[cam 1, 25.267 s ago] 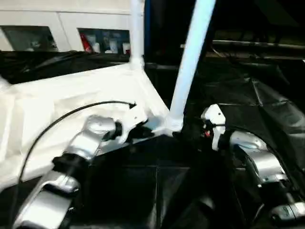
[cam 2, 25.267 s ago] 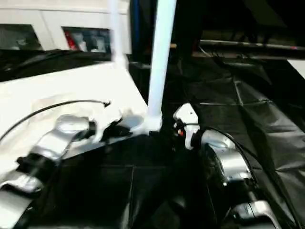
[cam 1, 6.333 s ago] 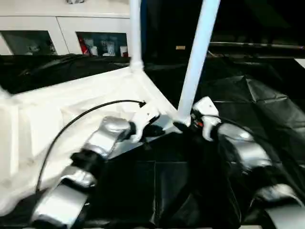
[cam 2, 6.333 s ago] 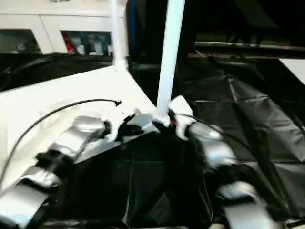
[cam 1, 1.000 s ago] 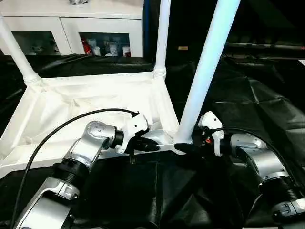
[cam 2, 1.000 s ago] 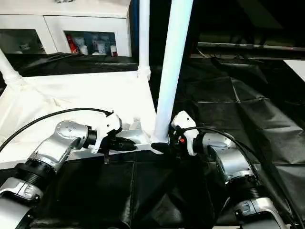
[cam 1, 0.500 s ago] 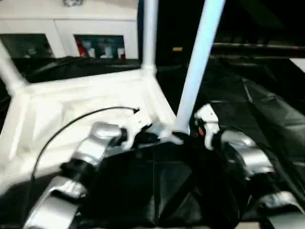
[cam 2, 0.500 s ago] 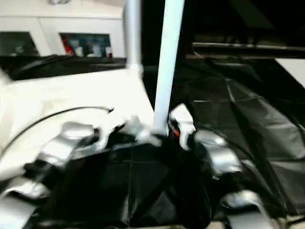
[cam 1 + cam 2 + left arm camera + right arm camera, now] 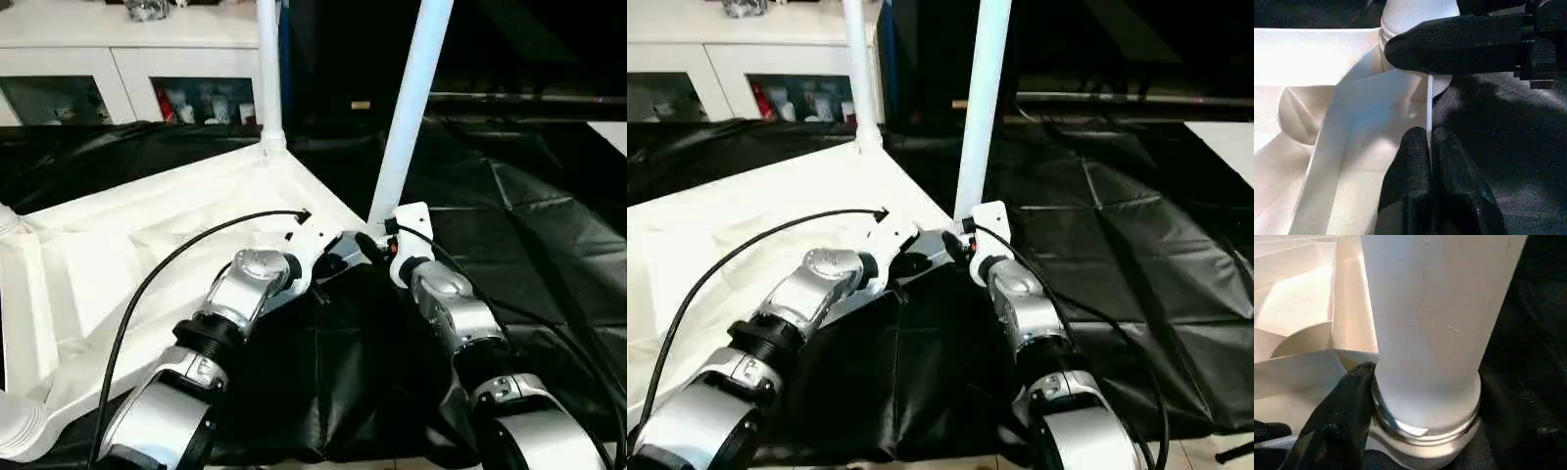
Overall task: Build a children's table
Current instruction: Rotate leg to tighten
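The children's table (image 9: 118,255) lies upside down, a white ribbed top with legs pointing up. One leg (image 9: 266,69) stands at the far corner, another leg (image 9: 411,98) at the near right corner. My left gripper (image 9: 1428,134) is shut on the thin rim wall (image 9: 1429,98) beside that near corner. My right gripper (image 9: 372,245) straddles the foot of the near leg (image 9: 1435,308). One black finger (image 9: 1352,396) presses its collar where it enters the socket. The same right gripper's finger (image 9: 1459,44) crosses the leg's base in the left wrist view.
The black-covered work table (image 9: 529,225) spreads out to the right. A white glass-door cabinet (image 9: 127,59) stands behind. A black cable (image 9: 176,245) loops over my left forearm above the top. Further leg sockets sit at the left edge (image 9: 5,220) and bottom left (image 9: 20,431).
The children's table has shifted and turned. Both grippers stay at the same near corner, left on the rim, right at the leg's foot.
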Tool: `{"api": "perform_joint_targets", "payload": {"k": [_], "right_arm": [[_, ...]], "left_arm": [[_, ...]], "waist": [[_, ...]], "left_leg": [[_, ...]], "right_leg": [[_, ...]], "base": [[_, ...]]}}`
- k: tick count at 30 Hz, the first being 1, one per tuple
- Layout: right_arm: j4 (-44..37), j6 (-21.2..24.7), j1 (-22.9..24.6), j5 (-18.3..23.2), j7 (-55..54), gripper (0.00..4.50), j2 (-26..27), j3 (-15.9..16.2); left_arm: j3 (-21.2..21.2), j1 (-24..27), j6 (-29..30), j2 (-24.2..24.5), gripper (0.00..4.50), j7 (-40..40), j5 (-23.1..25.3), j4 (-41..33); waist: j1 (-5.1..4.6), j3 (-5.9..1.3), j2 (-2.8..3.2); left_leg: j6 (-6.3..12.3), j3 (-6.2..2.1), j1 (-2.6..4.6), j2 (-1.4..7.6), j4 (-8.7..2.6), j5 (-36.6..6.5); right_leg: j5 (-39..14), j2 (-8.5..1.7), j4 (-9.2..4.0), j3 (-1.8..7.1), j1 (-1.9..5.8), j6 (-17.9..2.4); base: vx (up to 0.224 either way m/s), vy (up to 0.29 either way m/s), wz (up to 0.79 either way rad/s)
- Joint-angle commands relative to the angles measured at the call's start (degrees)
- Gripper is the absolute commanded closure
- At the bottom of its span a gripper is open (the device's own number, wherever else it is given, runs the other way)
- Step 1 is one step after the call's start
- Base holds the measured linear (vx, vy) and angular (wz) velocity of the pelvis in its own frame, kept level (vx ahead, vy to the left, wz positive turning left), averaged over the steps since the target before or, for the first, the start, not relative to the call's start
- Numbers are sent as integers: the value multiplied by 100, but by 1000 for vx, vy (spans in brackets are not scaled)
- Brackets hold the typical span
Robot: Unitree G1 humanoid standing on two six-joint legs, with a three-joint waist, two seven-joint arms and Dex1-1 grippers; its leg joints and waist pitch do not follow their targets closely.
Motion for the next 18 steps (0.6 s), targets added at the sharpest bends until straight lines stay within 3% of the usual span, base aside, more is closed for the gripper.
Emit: {"api": "perform_joint_targets", "payload": {"k": [1,4,9,11,13,15,18], "right_arm": [[55,-74,46,49,82,100,-115,-113],[-302,-25,131,114,763,70,-320,39],[-1176,123,499,194,2206,70,-894,475],[-1290,105,562,190,2415,70,-995,536],[-1739,169,806,290,3209,70,-1452,701],[-1967,219,935,344,3754,70,-1737,812],[-2198,344,1031,456,4335,70,-1966,937]], "left_arm": [[-15,23,0,7,450,-35,-21,171],[-114,43,-46,150,450,-403,9,137],[-291,143,-237,476,450,-1064,8,-46],[-315,156,-297,530,450,-1140,18,-67],[-419,277,-668,842,450,-1795,-57,-287],[-494,401,-962,1059,450,-2340,-159,-510],[-572,580,-830,1281,450,-3034,-422,-941]], "waist": [[-23,-335,-18],[-9,-333,-68],[61,-347,-95],[47,-351,-96],[81,-349,-126],[97,-351,-106],[126,-358,-93]], "left_leg": [[-74,-234,158,312,-477,-2218],[29,-203,154,310,-464,-2101],[276,-202,96,333,-443,-1643],[344,-187,85,324,-423,-1443],[420,-192,84,332,-418,-1378],[484,-189,81,343,-415,-1327],[508,-173,94,377,-411,-1187]], "right_leg": [[-2101,-328,-528,186,119,-1026],[-1905,-321,-518,191,122,-1105],[-1613,-349,-466,200,196,-1069],[-1383,-346,-441,201,194,-1214],[-1353,-355,-441,190,213,-1253],[-1199,-340,-410,191,218,-1317],[-849,-334,-350,187,214,-1492]], "base": [[0,0,0],[0,0,0],[0,0,0],[0,0,0],[0,0,0],[0,0,0],[0,0,0]]}}
